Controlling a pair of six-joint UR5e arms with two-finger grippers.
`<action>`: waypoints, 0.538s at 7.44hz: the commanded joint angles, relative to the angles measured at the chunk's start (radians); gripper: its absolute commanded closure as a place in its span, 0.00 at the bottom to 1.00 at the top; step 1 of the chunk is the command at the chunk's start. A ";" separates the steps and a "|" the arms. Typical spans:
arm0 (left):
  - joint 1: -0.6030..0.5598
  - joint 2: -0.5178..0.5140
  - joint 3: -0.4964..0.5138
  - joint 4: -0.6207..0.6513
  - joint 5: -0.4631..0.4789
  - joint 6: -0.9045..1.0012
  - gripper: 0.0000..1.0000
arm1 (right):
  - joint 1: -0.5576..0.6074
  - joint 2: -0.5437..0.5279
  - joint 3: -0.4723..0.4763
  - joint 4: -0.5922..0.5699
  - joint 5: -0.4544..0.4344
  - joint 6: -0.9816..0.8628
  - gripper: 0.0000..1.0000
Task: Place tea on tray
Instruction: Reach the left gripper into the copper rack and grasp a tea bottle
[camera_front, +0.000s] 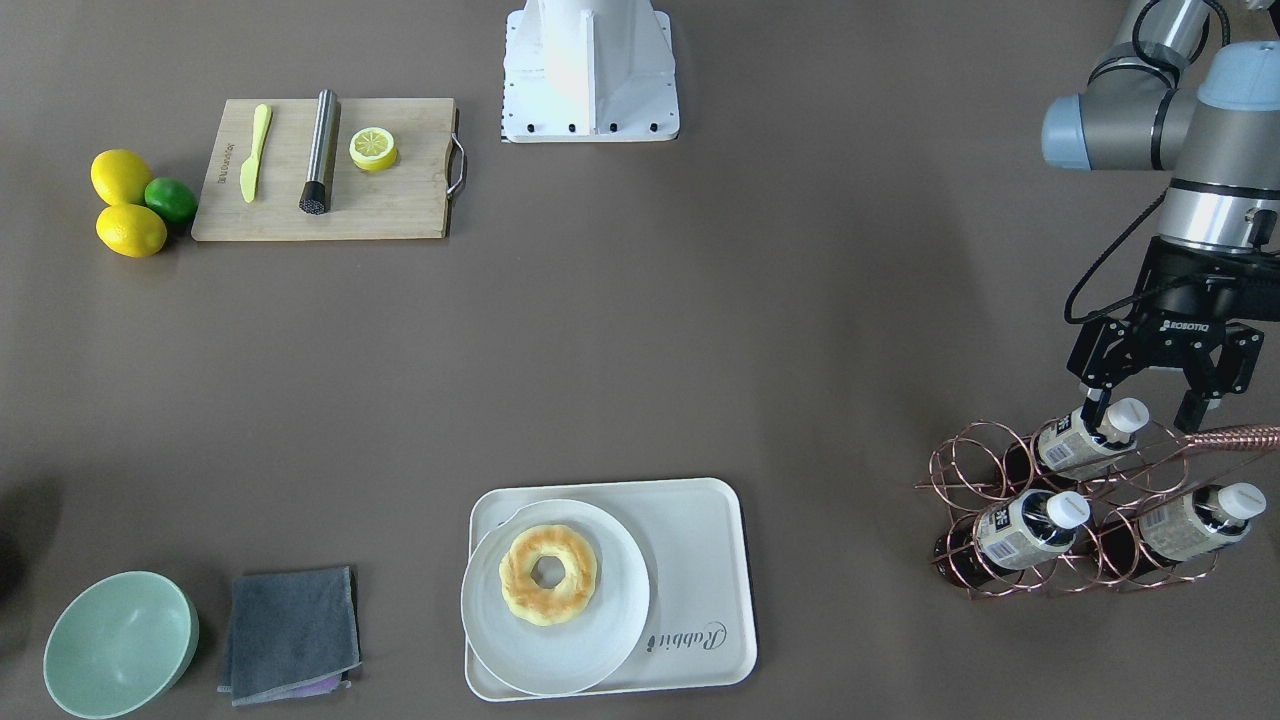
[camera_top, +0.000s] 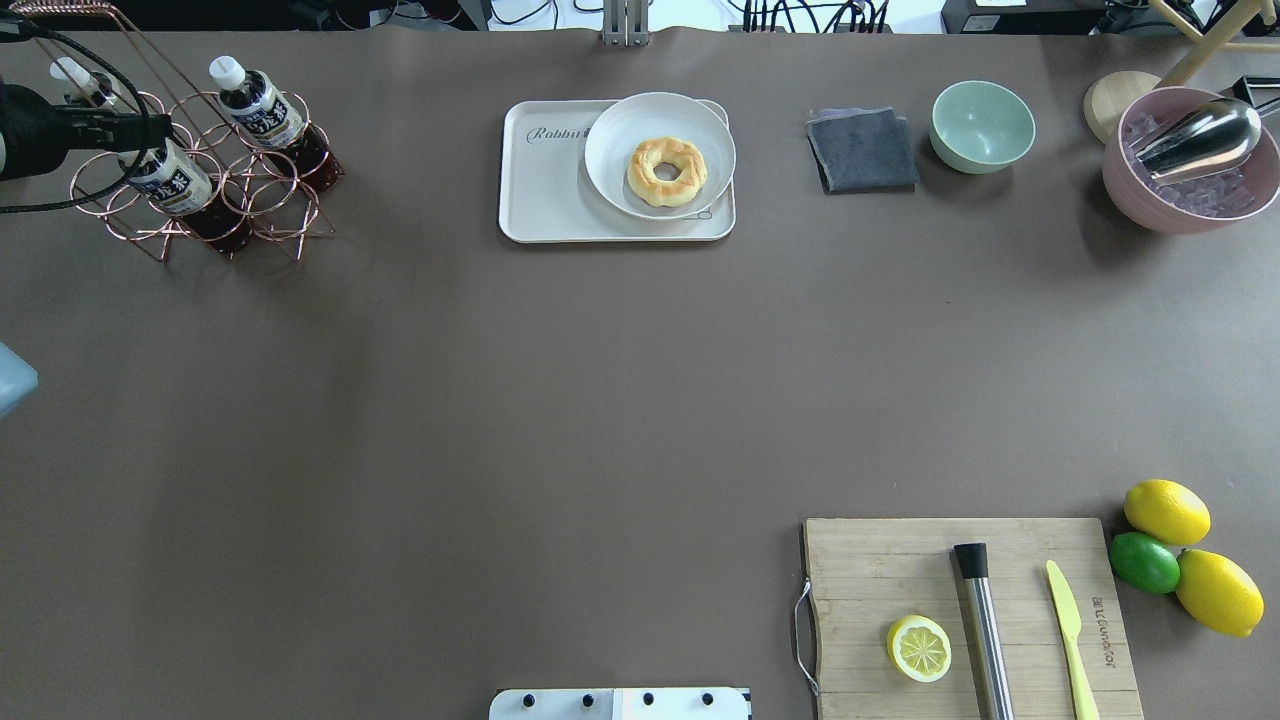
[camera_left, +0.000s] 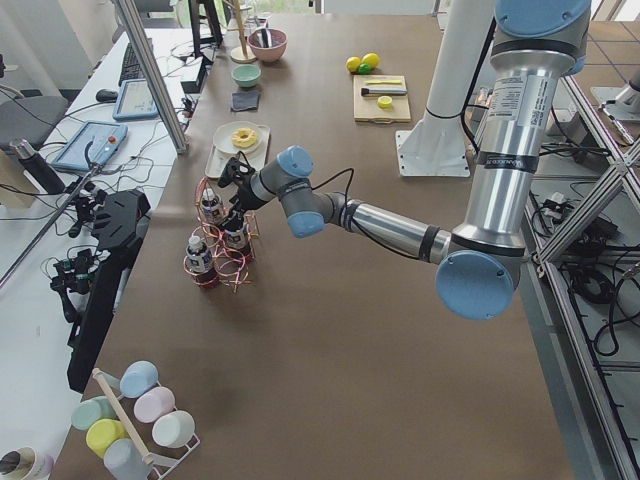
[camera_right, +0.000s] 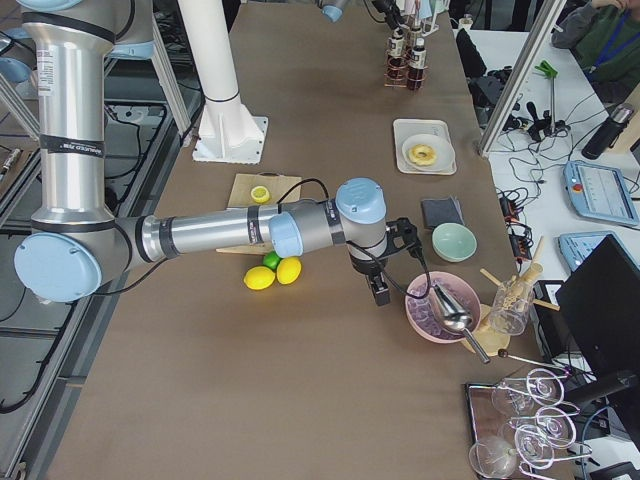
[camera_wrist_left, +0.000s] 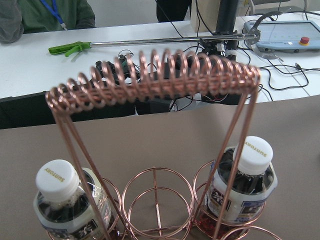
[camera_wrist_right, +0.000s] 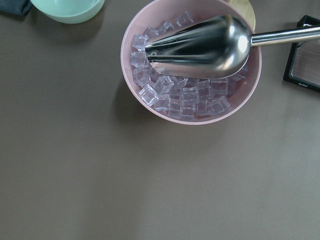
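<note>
We start at the left gripper (camera_front: 1147, 405): jaws apart, one either side of the white cap of the top tea (camera_front: 1078, 443), which lies tilted in the rack (camera_wrist_left: 150, 85); that straddle looks to us like the set-up for a pinch at the neck, the one part the copper rings leave free; whether a finger already touches, we can't tell; two more bottles (camera_front: 1025, 528) lie in the lower rings; well apart sits the tray (camera_front: 700, 560), a plate (camera_front: 600, 640) with a doughnut (camera_front: 548, 573) filling one half, so we judge the bare half by the logo the landing spot; farthest, the right gripper (camera_right: 380, 288) hangs near the ice bowl (camera_wrist_right: 190, 120), out of the way; its jaws are apart.
</note>
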 joint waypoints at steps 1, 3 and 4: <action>0.000 -0.009 0.066 -0.093 -0.001 -0.002 0.11 | -0.001 0.002 0.001 0.000 0.000 -0.001 0.00; 0.002 -0.006 0.051 -0.095 -0.007 -0.014 0.15 | -0.001 0.002 0.003 0.000 0.001 -0.001 0.00; 0.002 0.000 0.045 -0.098 -0.008 -0.015 0.15 | -0.001 0.002 0.003 0.000 0.001 -0.002 0.00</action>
